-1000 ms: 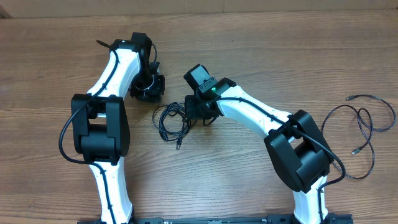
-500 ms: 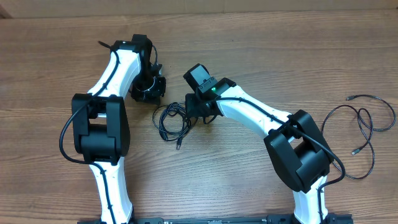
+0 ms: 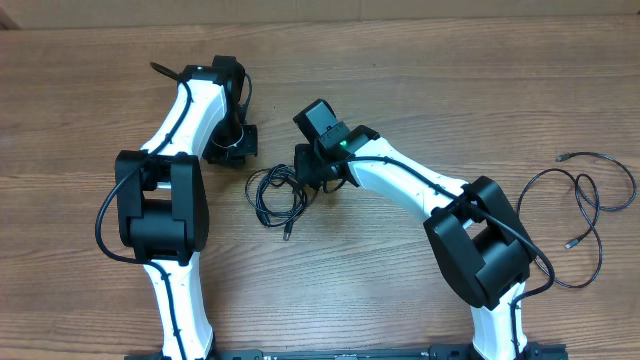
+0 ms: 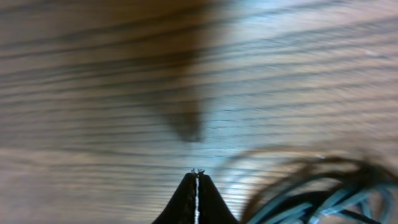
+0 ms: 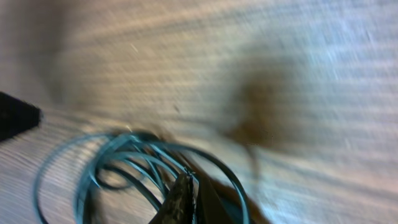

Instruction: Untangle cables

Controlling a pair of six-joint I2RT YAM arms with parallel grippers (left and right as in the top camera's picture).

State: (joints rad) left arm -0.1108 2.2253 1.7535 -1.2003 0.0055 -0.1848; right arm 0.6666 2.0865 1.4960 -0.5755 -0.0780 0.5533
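Note:
A tangled coil of thin black cables (image 3: 274, 195) lies on the wooden table between my two arms, with one plug end (image 3: 287, 234) trailing toward the front. My left gripper (image 4: 197, 173) is shut with nothing between its fingertips. It sits just up and left of the coil (image 4: 314, 198), apart from it. My right gripper (image 5: 189, 177) is also shut, its tips low over the coil's right side (image 5: 124, 155). Blur hides whether a strand is pinched there. From overhead the left gripper (image 3: 232, 148) and right gripper (image 3: 312, 178) flank the coil.
A second loose black cable (image 3: 585, 205) lies spread out at the far right of the table, plugs at its ends. A dark shape (image 5: 15, 116) shows at the left edge of the right wrist view. The arms' bases stand at the front edge.
Both grippers have closed. The left gripper has shifted slightly left, away from the coil, and the right gripper has edged a little toward the back. The coil has barely moved.

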